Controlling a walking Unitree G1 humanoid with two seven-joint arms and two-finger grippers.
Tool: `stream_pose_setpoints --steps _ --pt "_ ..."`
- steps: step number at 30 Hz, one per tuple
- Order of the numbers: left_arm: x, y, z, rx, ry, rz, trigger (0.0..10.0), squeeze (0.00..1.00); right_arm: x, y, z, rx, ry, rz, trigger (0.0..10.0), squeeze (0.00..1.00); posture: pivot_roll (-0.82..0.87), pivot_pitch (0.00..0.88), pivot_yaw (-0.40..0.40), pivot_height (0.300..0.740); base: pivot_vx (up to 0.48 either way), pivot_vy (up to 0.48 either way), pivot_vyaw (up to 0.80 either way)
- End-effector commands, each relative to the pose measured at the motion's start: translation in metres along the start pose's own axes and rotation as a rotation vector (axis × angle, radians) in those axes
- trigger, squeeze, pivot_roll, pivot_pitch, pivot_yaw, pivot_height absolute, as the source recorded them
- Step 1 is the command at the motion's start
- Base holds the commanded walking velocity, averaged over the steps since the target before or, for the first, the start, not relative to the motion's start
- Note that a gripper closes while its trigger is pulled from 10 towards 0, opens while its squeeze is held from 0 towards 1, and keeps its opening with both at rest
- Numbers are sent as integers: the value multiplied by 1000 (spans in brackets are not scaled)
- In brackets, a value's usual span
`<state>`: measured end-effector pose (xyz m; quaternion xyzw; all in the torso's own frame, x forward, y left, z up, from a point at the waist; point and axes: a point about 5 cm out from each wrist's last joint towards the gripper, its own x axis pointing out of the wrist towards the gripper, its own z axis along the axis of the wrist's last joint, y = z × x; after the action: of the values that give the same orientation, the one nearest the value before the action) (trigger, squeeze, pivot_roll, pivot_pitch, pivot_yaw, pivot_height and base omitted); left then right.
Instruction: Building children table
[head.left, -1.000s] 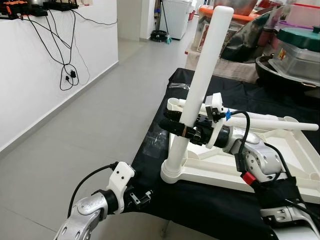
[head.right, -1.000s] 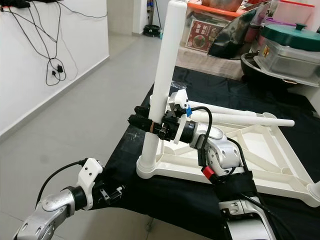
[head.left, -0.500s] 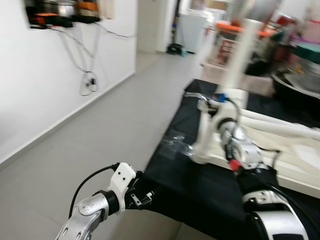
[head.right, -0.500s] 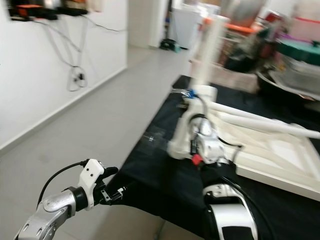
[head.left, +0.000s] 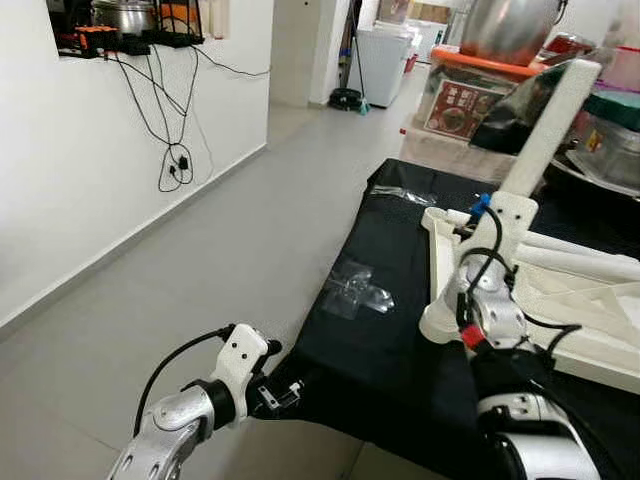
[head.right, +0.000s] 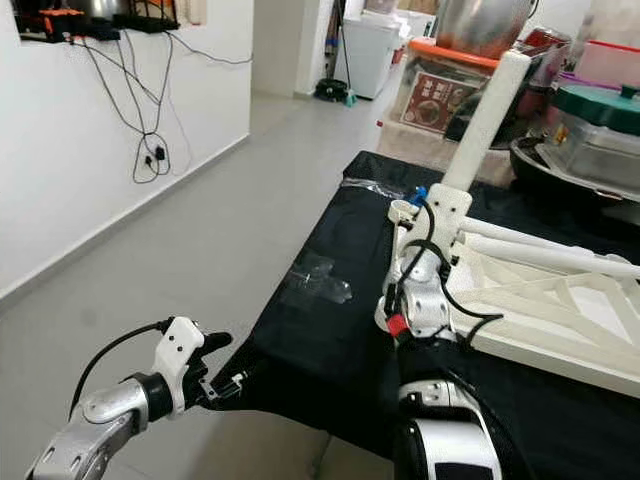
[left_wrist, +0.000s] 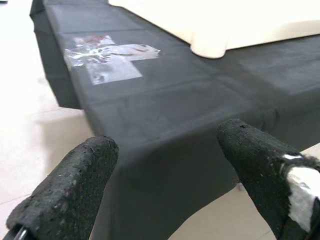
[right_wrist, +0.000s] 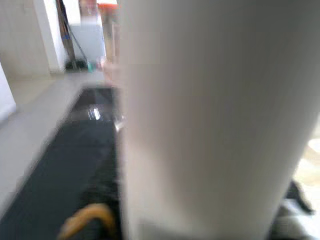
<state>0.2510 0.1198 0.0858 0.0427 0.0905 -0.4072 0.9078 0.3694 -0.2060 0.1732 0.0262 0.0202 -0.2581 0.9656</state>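
Observation:
A white children's table top (head.left: 441, 262) lies upside down on the black-clothed table (head.left: 390, 350). One white leg (head.left: 545, 125) stands in its near corner socket, leaning a little to the right. My right gripper (head.right: 452, 195) is shut on the lower part of that leg, its fingers mostly hidden behind the white wrist bracket. In the right wrist view the leg (right_wrist: 210, 115) is pressed close to the camera. Two more loose legs (head.right: 545, 250) lie across the top. My left gripper (left_wrist: 165, 165) hangs open below the table's front corner, holding nothing.
A patch of clear tape (head.left: 355, 290) sticks to the cloth near its left edge. Pots and lidded containers (head.right: 590, 110) crowd the back right. Open grey floor (head.left: 220, 250) runs along the left, beside a white wall with dangling cables (head.left: 175, 155).
The camera swung and blurred, so the whole scene has shifted right. My right gripper still holds the leg, with the arm now in front of it. The left arm hangs as before.

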Motion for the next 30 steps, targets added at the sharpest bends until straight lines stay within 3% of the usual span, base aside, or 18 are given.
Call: stream_pose_setpoints --steps 1,3,4,7,8,10,11,12,19,20,21,23,24,25,26,27,28,30 --pt "3 -1 0 5 2 -9 10000 0 1 -7 -12 1 38 -6 10000 1000 47 0 -129 740 0 0 0" --pt "2 -1 0 4 3 -8 10000 0 1 -4 -4 9 -2 26 10000 1000 46 0 -129 740 0 0 0" --pt "1 -1 -1 3 3 -7 10000 0 2 -2 5 16 -39 57 10000 0 46 0 -129 740 0 0 0" --pt "2 -3 -1 2 5 -15 10000 0 -6 37 40 137 -146 563 10000 0 42 0 -121 740 0 0 0" --pt "2 -3 -1 2 5 -15 10000 0 -6 37 40 137 -146 563 10000 0 42 0 -121 740 0 0 0" --pt "3 -3 -1 5 5 -20 10000 0 -21 51 59 157 -204 890 10000 0 39 0 -118 740 0 0 0" --pt "3 -3 -1 5 5 -20 10000 0 -21 51 59 157 -204 890 10000 0 39 0 -118 740 0 0 0" --pt "3 -2 -1 7 6 -20 10000 0 -28 55 63 144 -209 1007 10000 0 39 0 -118 740 0 0 0" --pt "3 -2 -1 7 6 -20 10000 0 -28 55 63 144 -209 1007 10000 0 39 0 -118 740 0 0 0" --pt "3 -1 0 10 6 -19 10000 0 -38 57 66 133 -201 1158 10000 0 39 0 -119 740 0 0 0" --pt "1 -2 -2 10 11 -13 10000 0 -67 64 53 26 -135 1484 10000 0 54 0 -129 740 0 0 0" --pt "1 -2 -2 10 11 -13 10000 0 -67 64 53 26 -135 1484 10000 0 54 0 -129 740 0 0 0" --pt "0 -2 -2 9 12 -10 10000 0 -78 63 48 0 -116 1604 4902 0 60 0 -131 740 0 0 0" --pt "0 -2 -2 9 12 -10 10000 0 -78 63 48 0 -116 1604 4902 0 60 0 -131 740 0 0 0" --pt "-1 -2 -2 8 13 -8 10000 0 -87 60 45 -23 -100 1706 7216 0 64 0 -131 740 0 0 0" --pt "-1 -2 -2 8 13 -8 10000 0 -87 60 45 -23 -100 1706 7216 0 64 0 -131 740 0 0 0" --pt "-2 -1 -2 7 14 -7 10000 0 -97 54 42 -62 -98 1804 9294 0 60 0 -128 740 0 0 0" --pt "-2 -1 -2 7 15 -8 10000 0 -104 51 38 -98 -88 1861 10000 0 57 0 -126 740 0 0 0"
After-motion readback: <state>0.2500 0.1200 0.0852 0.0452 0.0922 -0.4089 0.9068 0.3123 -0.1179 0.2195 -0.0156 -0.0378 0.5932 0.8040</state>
